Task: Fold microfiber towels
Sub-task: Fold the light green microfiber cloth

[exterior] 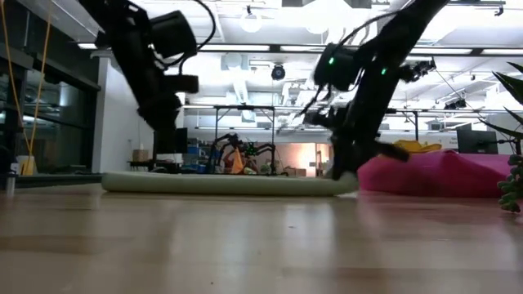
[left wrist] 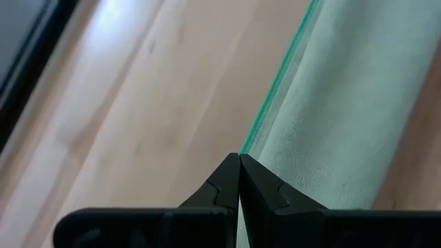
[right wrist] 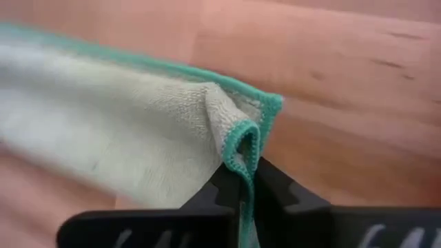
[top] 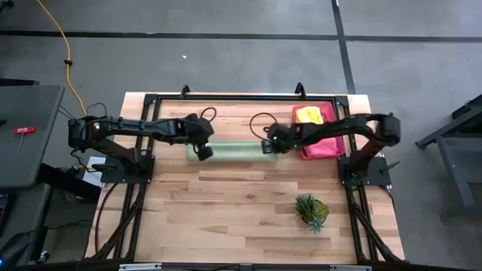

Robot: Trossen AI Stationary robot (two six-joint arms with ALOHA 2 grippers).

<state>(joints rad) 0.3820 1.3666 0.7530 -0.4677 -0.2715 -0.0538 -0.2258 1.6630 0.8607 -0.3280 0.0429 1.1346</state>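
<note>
Step in hand: only the right end of the pale green towel [top: 235, 150] is pinched, so a fold looks set to start. The towel lies flat as a long strip at the far part of the table [top: 226, 218], just left of the pink tray [top: 336, 144].

Right hand [right wrist: 241, 180]: fingers together, clamped on the towel's end corner nearest the tray; the green hem bunches up between them. Left hand [left wrist: 239, 172]: fingers together above the towel's opposite end, tips clear of its edge hem. No cloth is pinched there.

Next move, as I judge it: pinch the left end too, then lift both ends evenly and carry them across together so the edges line up. An uneven lift would skew the fold, and the thin bite on the left could slip.

A yellow towel [top: 309, 114] sits in the tray.
</note>
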